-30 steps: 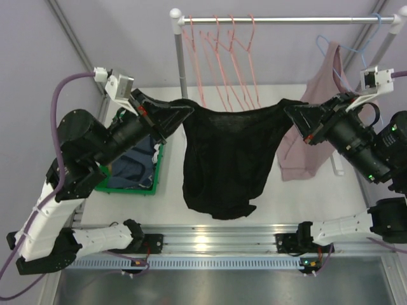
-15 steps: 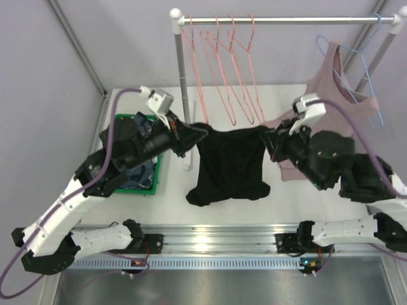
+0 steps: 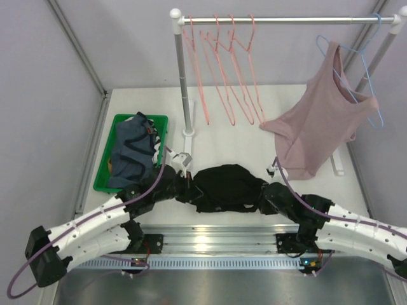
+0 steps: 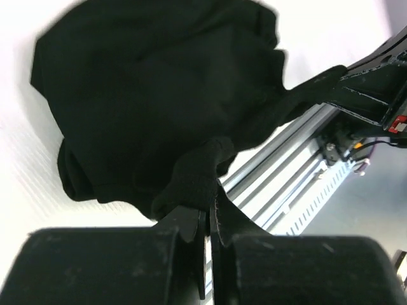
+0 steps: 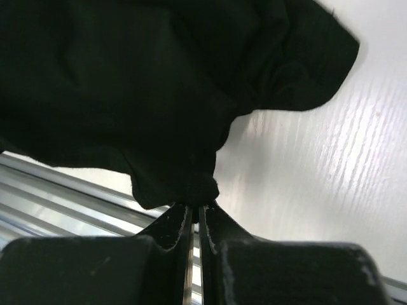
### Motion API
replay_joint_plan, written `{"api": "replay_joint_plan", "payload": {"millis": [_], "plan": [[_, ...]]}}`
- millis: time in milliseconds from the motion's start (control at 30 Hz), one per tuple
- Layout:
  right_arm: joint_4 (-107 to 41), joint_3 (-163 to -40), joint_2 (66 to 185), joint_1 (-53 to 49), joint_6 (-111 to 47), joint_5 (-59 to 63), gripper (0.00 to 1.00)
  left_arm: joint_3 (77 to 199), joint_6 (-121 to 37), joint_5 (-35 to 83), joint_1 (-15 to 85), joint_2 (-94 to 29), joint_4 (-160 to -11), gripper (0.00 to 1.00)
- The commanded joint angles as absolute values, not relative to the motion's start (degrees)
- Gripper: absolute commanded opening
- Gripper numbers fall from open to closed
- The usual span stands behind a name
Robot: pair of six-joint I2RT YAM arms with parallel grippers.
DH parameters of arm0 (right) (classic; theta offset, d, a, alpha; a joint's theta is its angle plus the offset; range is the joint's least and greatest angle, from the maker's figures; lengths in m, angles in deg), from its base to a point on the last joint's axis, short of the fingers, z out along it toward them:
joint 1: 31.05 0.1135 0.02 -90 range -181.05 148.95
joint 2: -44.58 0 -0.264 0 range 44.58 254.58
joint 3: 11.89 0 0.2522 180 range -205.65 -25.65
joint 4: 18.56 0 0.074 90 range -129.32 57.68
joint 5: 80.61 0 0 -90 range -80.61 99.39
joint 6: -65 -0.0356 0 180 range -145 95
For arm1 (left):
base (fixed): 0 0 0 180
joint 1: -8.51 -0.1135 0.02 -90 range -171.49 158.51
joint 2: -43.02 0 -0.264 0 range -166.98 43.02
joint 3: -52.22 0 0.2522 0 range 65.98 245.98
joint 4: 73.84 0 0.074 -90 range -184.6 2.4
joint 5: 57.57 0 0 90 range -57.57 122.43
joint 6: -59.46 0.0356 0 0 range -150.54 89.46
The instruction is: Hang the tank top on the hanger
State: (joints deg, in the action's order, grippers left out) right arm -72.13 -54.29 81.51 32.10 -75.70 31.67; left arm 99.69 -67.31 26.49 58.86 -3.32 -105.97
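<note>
**Two claws clamped on the black top, hanger untouched**

Both arms sit low at the bottom centre of the top view, with the tank top (image 3: 229, 185) bunched in a heap on the table (image 3: 216, 140) between them.

The left gripper (image 3: 190, 187) bites the heap's left edge. In the left wrist view its jaws are pinched nearly together on a small fold of black fabric (image 4: 194, 181). The right gripper (image 3: 262, 199) bites the right edge. In the right wrist view its jaws are clenched on a tight nub of the same cloth (image 5: 200, 187). Neither claw touches anything else.

Step, as a judgement: two-point hold on the garment, laid down on the table, not yet spread. No threading has begun. The four salmon-pink hangers (image 3: 224, 76) hang on the rail (image 3: 280, 20) at upper centre, well apart from the top.

The next move likely calls for opening both claws to let go of the top as it is laid down on the table. Later, carry it up-frame to a hanger. Which parts of the top are pinched cannot be told.

A pink top (image 3: 321, 121) hangs at the right. A green bin (image 3: 102, 171) sits at the left.
</note>
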Motion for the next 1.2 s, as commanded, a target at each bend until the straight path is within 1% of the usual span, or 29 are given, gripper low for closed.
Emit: {"api": "replay_joint_plan", "payload": {"millis": [0, 100, 200, 233, 300, 333, 367, 433, 467, 533, 567, 600, 667, 767, 1067, 1133, 1167], "plan": [[-57.9, -50.6, 83.7, 24.9, -76.7, 20.8, 0.0, 96.3, -71.0, 23.1, 57.5, -7.1, -92.9, 0.0], [-55.2, -49.7, 87.4, 18.4, -73.4, 14.4, 0.0, 94.8, -71.3, 19.7, 54.2, -10.8, -89.1, 0.0], [-54.1, -50.9, 90.0, 13.7, -70.6, 11.4, 0.0, 93.7, -71.8, 16.4, 48.9, -12.7, -86.4, 0.0], [-54.0, -51.4, 91.0, 13.1, -70.1, 10.6, 0.0, 93.3, -71.9, 13.2, 46.2, -13.0, -85.8, 0.0], [-54.2, -53.1, 92.6, 12.3, -69.0, 10.4, 0.02, 93.3, -71.9, 11.1, 44.6, -13.4, -85.0, 0.02], [-54.6, -53.6, 93.1, 12.3, -68.9, 10.4, 0.04, 93.5, -71.7, 10.5, 44.1, -13.4, -85.0, 0.06], [-54.6, -54.3, 93.4, 12.3, -68.5, 10.3, 0.09, 93.9, -71.4, 10.3, 44.1, -13.5, -85.2, 0.19], [-54.9, -54.7, 93.8, 12.3, -68.5, 9.7, 0.13, 94.3, -71.0, 9.8, 44.1, -13.5, -85.8, 0.33], [-55.1, -54.7, 93.5, 12.3, -68.5, 9.7, 0.19, 94.5, -70.8, 9.8, 44.1, -13.2, -86.2, 0.4], [-55.9, -54.9, 92.3, 12.3, -68.7, 9.7, 0.27, 94.7, -70.5, 9.9, 44.0, -12.8, -87.0, 0.46], [-57.4, -55.2, 91.9, 12.3, -68.7, 9.8, 0.3, 94.8, -70.7, 10.1, 44.0, -12.5, -87.3, 0.46], [-58.5, -56.1, 91.3, 12.3, -68.6, 10.6, 0.36, 95.1, -70.5, 10.6, 44.0, -12.3, -87.3, 0.47], [-60.6, -58.1, 89.8, 12.3, -68.7, 11.5, 0.45, 96.2, -70.4, 11.7, 44.1, -11.4, -92.0, 0.47], [-66.7, -61.1, 88.4, 12.3, -68.7, 13.7, 0.51, 98.1, -70.1, 15.3, 44.1, -10.2, -97.7, 0.47], [-76.3, -69.8, 85.1, 12.3, -68.9, 19.1, 0.52, 103.4, -71.1, 15.9, 44.0, -8.9, -108.2, 0.46], [-77.4, -71.1, 84.1, 12.3, -68.9, 19.2, 0.49, 106.0, -70.4, 17.4, 44.0, -8.5, -112.8, 0.46], [-78.1, -72.0, 83.8, 12.3, -68.0, 18.8, 0.48, 107.1, -70.1, 20.0, 44.1, -7.9, -114.8, 0.47]]}}
